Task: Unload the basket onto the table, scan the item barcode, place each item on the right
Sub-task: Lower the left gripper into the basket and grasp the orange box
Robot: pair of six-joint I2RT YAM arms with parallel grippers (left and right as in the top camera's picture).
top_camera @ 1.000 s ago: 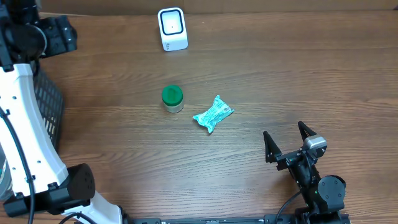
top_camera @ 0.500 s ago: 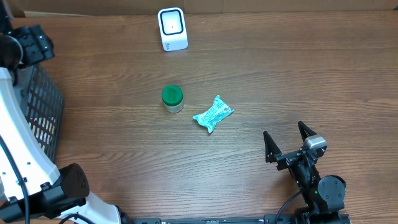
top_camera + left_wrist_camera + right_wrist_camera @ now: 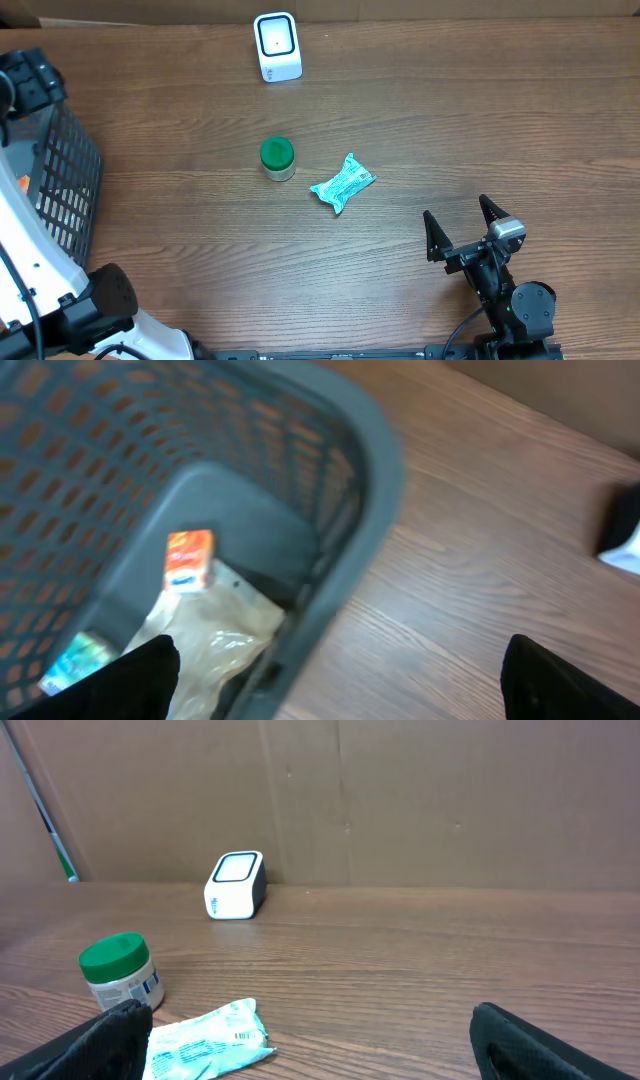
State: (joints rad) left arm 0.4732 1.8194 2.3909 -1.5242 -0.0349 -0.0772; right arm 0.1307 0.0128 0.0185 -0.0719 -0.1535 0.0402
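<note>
jar [image 3: 277,158] near packet [image 3: 342,183], bare table [image 3: 450,120] all round

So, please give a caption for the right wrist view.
Open right gripper faces a green-lidded jar, teal packet and white scanner.

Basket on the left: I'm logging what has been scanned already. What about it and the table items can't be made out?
- Basket contents, left wrist view: motion blur leaves the print on the orange carton unreadable and the teal item unidentifiable.
- Basket, overhead: cut off by the left edge, its inside mostly covered by the left arm.
- Barcode on the teal packet, right wrist view: too small to read.
</note>
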